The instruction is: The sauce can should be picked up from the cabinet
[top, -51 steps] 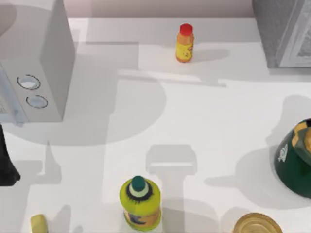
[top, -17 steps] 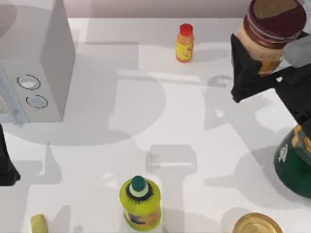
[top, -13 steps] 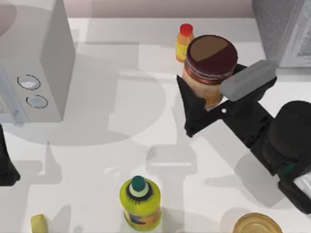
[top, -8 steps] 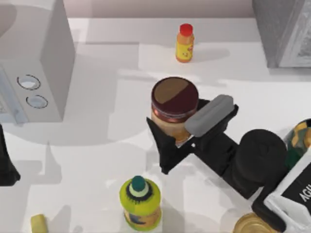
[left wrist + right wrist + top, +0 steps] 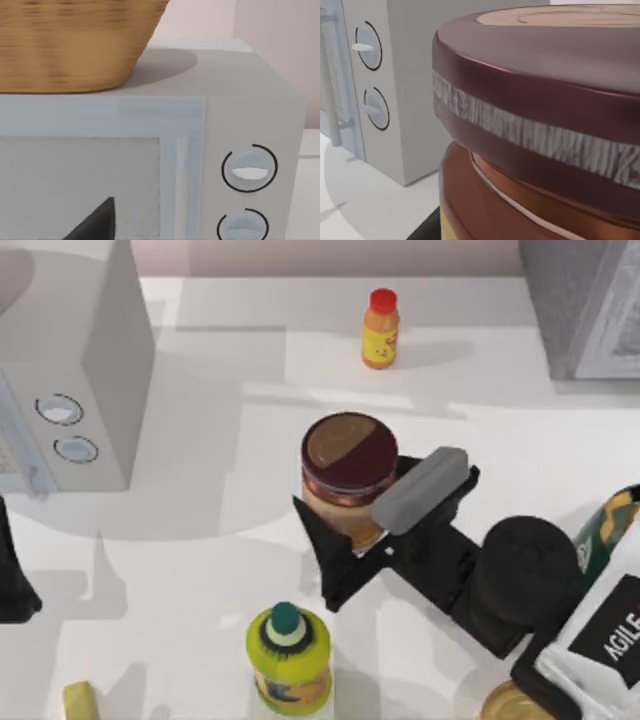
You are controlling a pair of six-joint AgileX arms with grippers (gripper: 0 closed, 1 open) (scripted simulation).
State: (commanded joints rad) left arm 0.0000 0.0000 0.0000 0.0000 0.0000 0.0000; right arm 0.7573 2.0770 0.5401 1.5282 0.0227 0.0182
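Note:
The sauce can (image 5: 348,465), with a glossy maroon top and an orange-tan side, is held upright over the middle of the table. My right gripper (image 5: 362,525) is shut on it, a black finger on its near-left side and a grey pad (image 5: 421,490) on its right. In the right wrist view the sauce can (image 5: 545,125) looms very close. The dark-grey cabinet (image 5: 582,302) stands at the back right, well away from the can. My left gripper (image 5: 14,575) stays parked at the left edge in front of the microwave.
A pale microwave (image 5: 75,370) with two knobs stands at the back left, with a wicker basket (image 5: 75,42) on top. A small red-capped bottle (image 5: 380,328) is behind the can, and a yellow-green bottle (image 5: 288,652) in front. A gold-topped can (image 5: 512,703) and a green object (image 5: 612,530) sit at the right.
My right arm came in from the cabinet with the sauce can and carried it forward and left to the table's middle. In the last half second it shifted only slightly.

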